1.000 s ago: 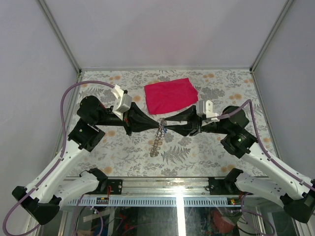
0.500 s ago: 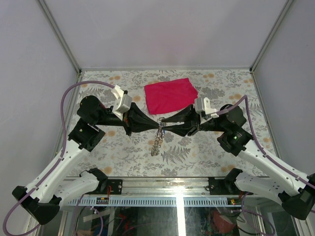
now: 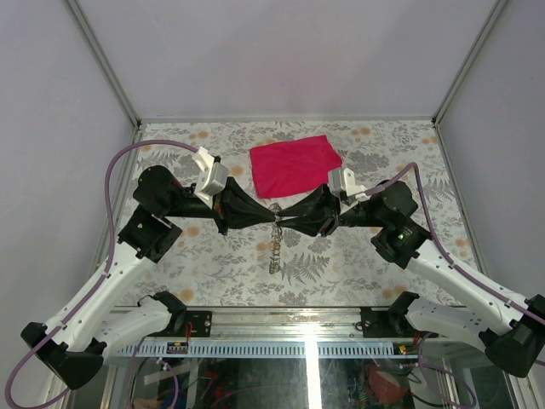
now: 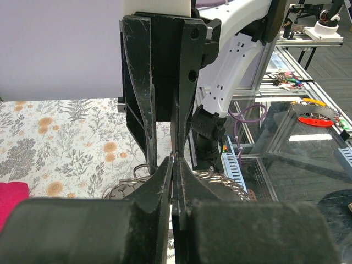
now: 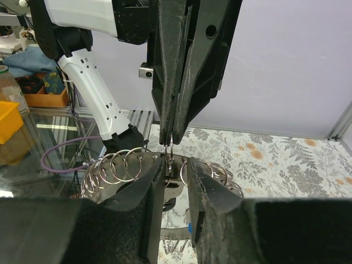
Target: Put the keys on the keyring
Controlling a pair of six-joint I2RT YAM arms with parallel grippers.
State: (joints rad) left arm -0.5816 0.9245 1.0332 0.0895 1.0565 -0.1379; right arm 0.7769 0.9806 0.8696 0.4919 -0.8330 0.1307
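My left gripper (image 3: pixel 272 214) is shut on the thin silver keyring (image 5: pixel 170 147), seen edge-on at its fingertips (image 4: pixel 174 160). From that ring a bunch of several small silver rings (image 5: pixel 113 166) strung along a curved flat metal piece hangs down as a chain (image 3: pixel 275 247) over the table. I cannot pick out single keys in the bunch. My right gripper (image 5: pixel 176 171) faces the left one tip to tip (image 3: pixel 287 216). Its jaws stand a little apart on either side of the ring's wire, which lies close to the left finger (image 5: pixel 157 184).
A red cloth (image 3: pixel 295 165) lies flat on the floral tabletop (image 3: pixel 366 264) just behind the two grippers. The glass and metal frame edge (image 3: pixel 306 319) with both arm bases runs along the near side. Grey walls close the back and sides.
The right arm has moved left toward the left gripper and its jaws have narrowed round the ring. The hanging chain now drops straighter. The left arm has stayed put.
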